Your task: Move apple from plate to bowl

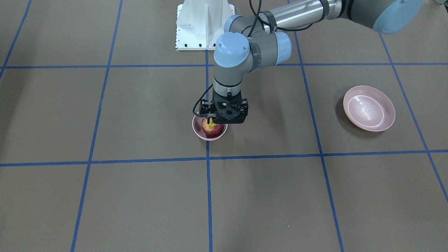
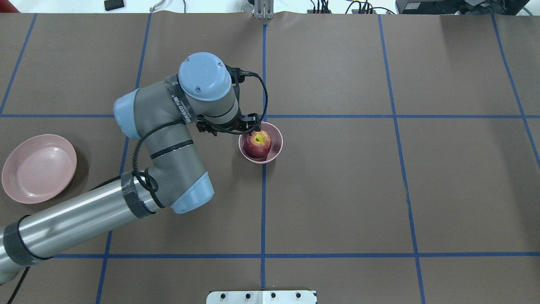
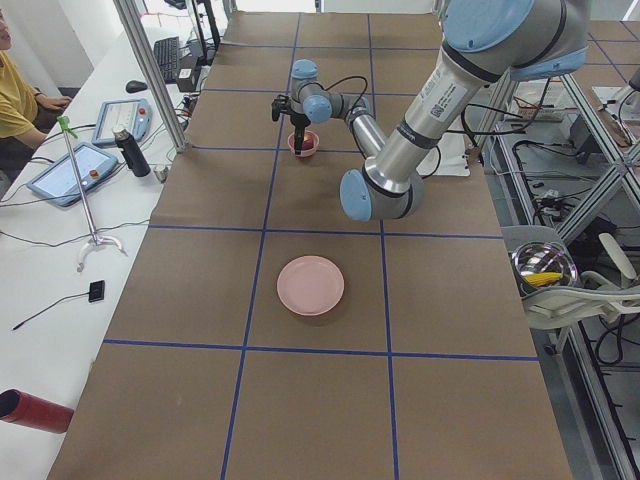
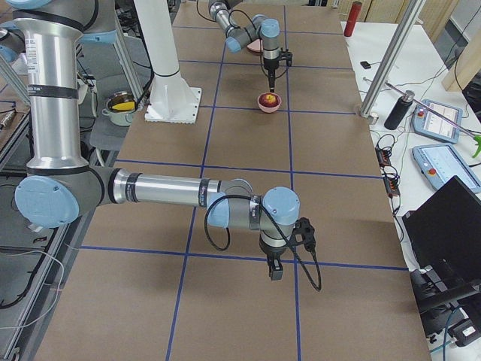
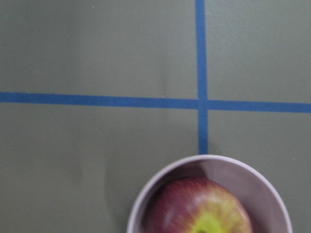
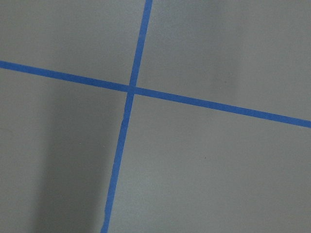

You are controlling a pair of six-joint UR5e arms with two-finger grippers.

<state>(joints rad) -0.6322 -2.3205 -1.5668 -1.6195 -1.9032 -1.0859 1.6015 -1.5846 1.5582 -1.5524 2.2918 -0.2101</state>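
The dark red apple (image 2: 258, 143) with its yellow-green stem patch sits inside the small deep pink bowl (image 2: 276, 139) at the table's middle. It also shows in the front view (image 1: 212, 129) and the left wrist view (image 5: 199, 208), inside the bowl (image 5: 262, 184). My left gripper (image 1: 217, 122) hangs just above the apple and points straight down. Its jaws look spread and hold nothing. The wide pink plate (image 2: 39, 168) lies bare at my far left. My right gripper (image 4: 276, 271) hangs low over bare table; I cannot tell whether it is open or shut.
Brown table cover with blue tape grid lines. The white robot base (image 1: 204, 24) stands at the table's edge behind the bowl. Operators' tablets, a bottle and a pole stand on the side bench (image 3: 90, 170), off the work area.
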